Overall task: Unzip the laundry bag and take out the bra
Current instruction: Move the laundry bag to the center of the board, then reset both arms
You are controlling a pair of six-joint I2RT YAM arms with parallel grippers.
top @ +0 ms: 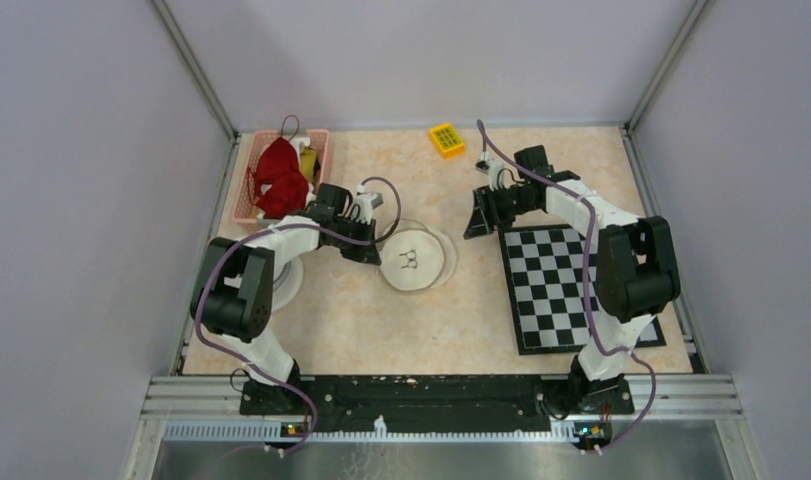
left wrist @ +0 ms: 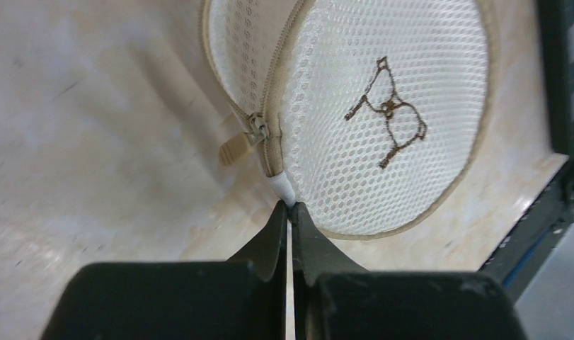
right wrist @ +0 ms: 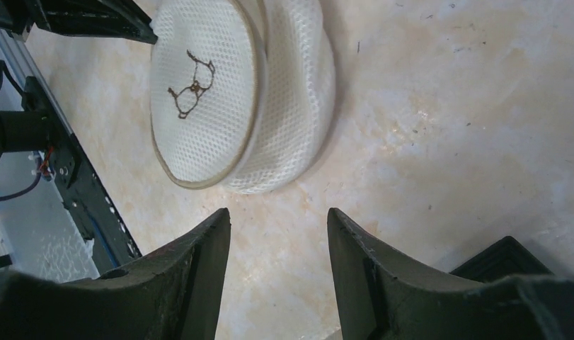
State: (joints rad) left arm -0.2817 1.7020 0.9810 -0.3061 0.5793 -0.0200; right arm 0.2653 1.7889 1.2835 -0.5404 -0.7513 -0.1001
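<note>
Two left fingers (left wrist: 270,244) pinch one white tab (left wrist: 282,186) on one laundry bag (left wrist: 411,57)

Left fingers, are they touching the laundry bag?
Touching. The left wrist view shows the left fingers closed on the white tab of the laundry bag.

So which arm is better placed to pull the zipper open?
Right. The right gripper is open and free near the laundry bag; the left gripper is shut, apparently pinching the white tab at the zipper's end. The zipper pull lies beside that tab.
</note>
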